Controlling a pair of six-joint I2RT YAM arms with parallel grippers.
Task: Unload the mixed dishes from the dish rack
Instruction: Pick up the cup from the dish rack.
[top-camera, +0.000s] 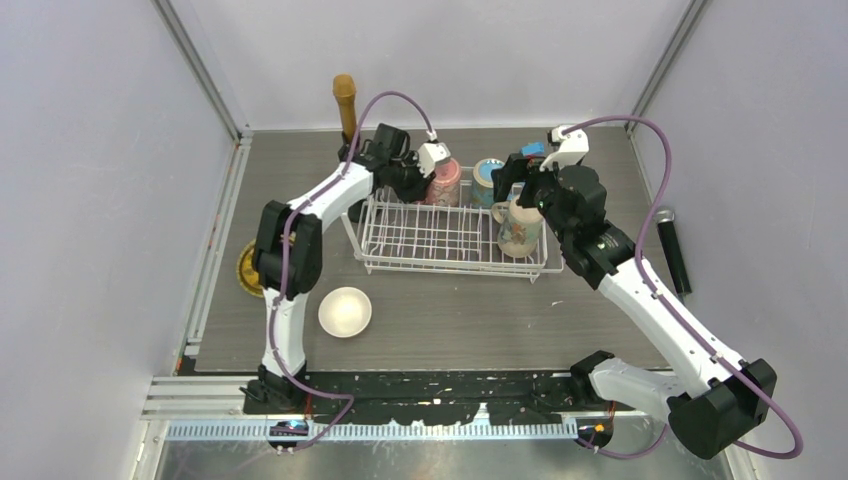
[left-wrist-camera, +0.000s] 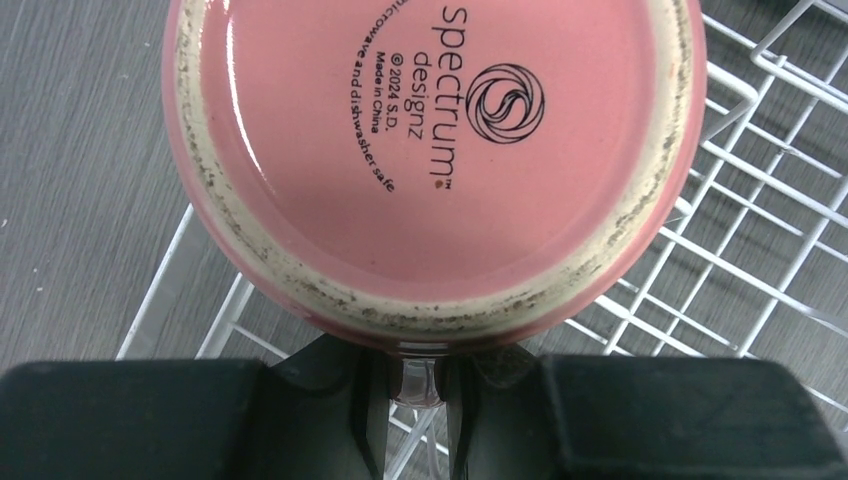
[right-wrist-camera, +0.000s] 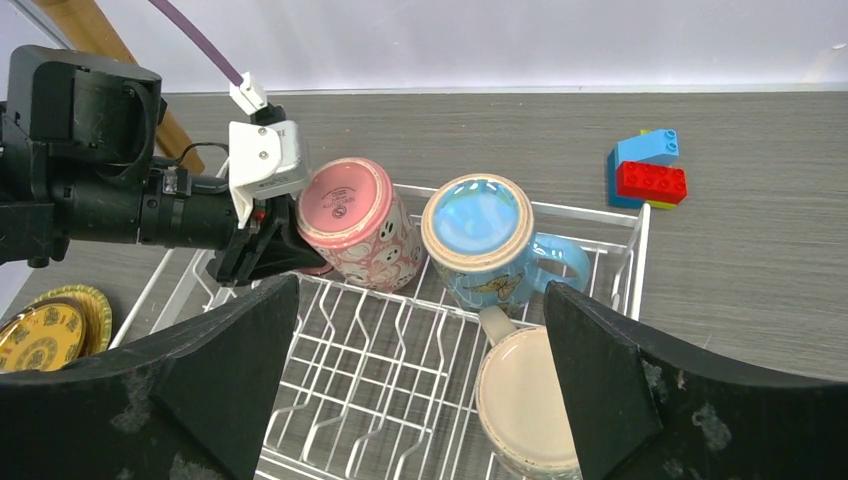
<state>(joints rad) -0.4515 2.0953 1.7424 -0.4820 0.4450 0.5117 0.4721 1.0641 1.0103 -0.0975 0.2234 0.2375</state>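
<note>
Your rack (top-camera: 440, 240) sits mid-table. Your left arm stretches to the rack's far left corner, its gripper (right-wrist-camera: 283, 252) pinching the tilted, upside-down pink mug (right-wrist-camera: 352, 222) by the handle. Your right gripper (right-wrist-camera: 420, 295) hangs spread wide above the cream mug (right-wrist-camera: 525, 400), just beside the blue mug (right-wrist-camera: 478, 225).

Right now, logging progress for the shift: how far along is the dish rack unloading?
Done: small white bowl and round golden plate sit outside the white wire rack. In hand: left gripper pinches the pink mug. Left: blue mug, and cream mug below the open right gripper.
</note>
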